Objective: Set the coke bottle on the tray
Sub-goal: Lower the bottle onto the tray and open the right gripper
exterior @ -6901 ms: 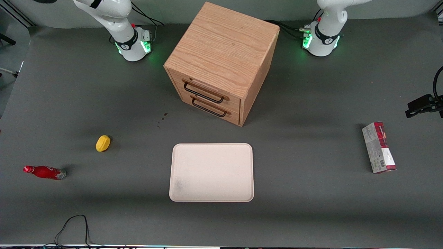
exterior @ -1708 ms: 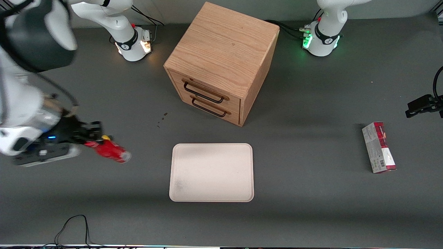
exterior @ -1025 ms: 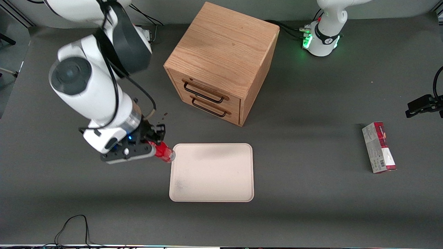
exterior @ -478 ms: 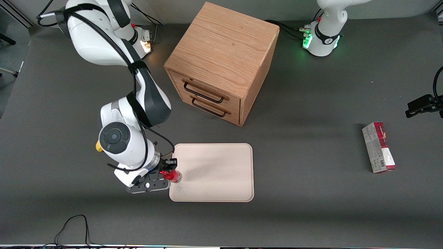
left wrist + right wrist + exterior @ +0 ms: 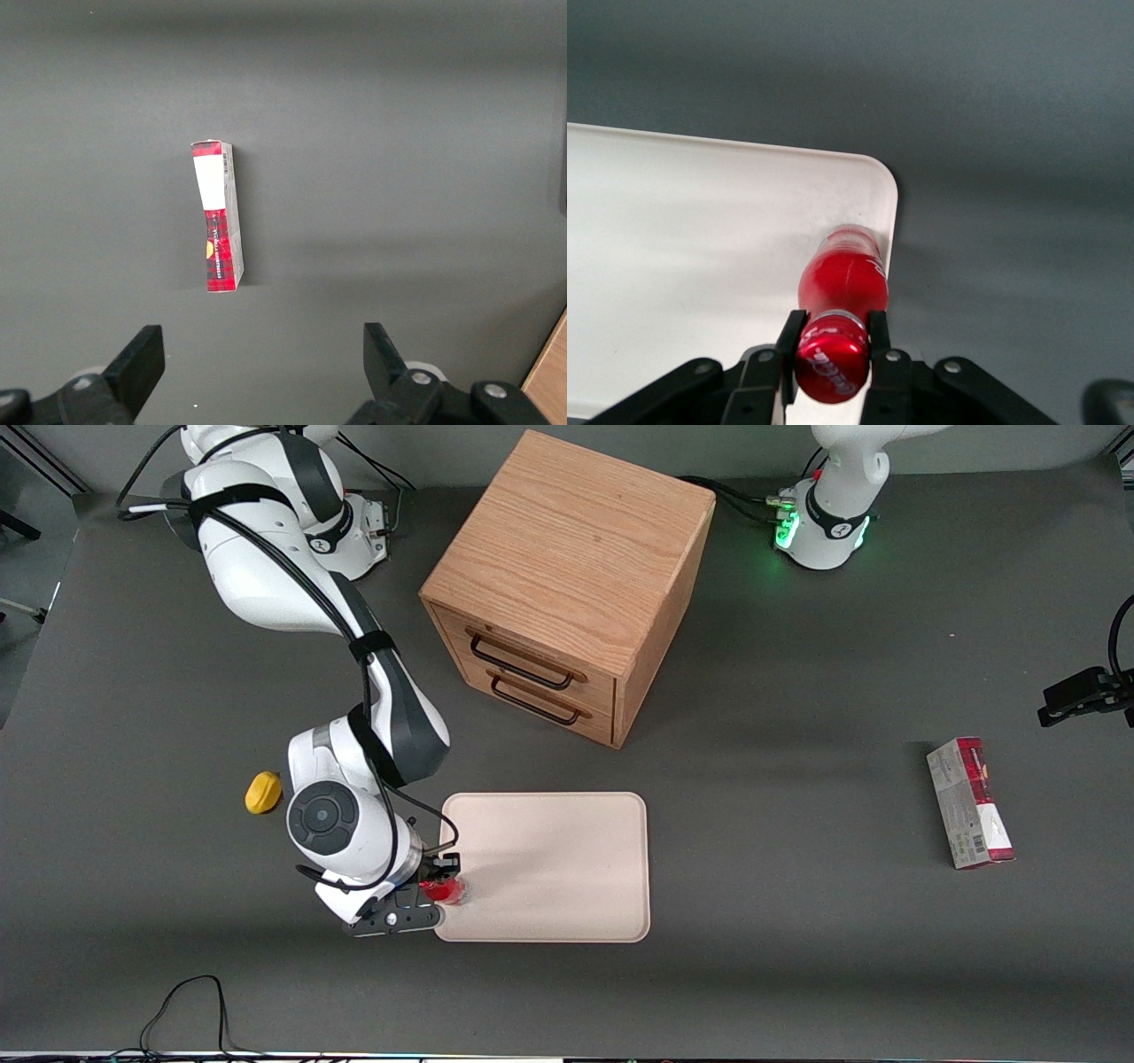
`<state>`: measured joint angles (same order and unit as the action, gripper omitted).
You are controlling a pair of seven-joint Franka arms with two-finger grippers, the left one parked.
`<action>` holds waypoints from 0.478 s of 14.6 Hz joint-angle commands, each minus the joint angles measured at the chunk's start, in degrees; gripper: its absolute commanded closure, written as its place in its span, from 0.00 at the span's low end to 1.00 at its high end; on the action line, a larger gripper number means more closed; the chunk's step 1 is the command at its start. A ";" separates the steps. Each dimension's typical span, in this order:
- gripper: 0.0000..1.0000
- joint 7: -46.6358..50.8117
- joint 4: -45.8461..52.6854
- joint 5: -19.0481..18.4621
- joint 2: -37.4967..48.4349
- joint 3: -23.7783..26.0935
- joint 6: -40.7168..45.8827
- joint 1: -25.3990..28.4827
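Red coke bottle (image 5: 842, 288) stands upright at the tray (image 5: 567, 868) corner nearest the working arm, the gripper (image 5: 831, 341) clenched on its neck under the cap, probably to set it down base-first. Farther off sit a yellow object (image 5: 263, 792), a wooden drawer cabinet (image 5: 567, 584) and a carton box (image 5: 970, 802); none obstructs.

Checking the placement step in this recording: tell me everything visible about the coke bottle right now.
The coke bottle is small, slim and red, glossy like plastic, with a red cap bearing white script. It stands roughly upright, base down over the tray, close to the corner nearest the working arm and the front camera. The gripper is shut on its neck just under the cap, one finger on each side. Whether the base already rests on the tray surface cannot be told.
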<state>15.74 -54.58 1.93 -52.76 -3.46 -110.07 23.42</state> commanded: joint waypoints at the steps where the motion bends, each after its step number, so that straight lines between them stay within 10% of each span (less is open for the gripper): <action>1: 1.00 0.17 1.67 -0.62 -0.23 0.12 0.38 0.14; 2: 1.00 0.35 1.67 -0.62 -0.23 0.12 0.38 0.14; 3: 0.71 0.87 1.50 -0.62 -0.15 0.12 0.38 0.14; 4: 0.01 1.05 1.32 -0.62 -0.06 0.21 0.38 0.14; 7: 0.00 1.14 0.80 -0.53 3.00 0.12 1.52 0.40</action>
<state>15.75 -53.92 1.93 -52.56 -3.42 -110.03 23.44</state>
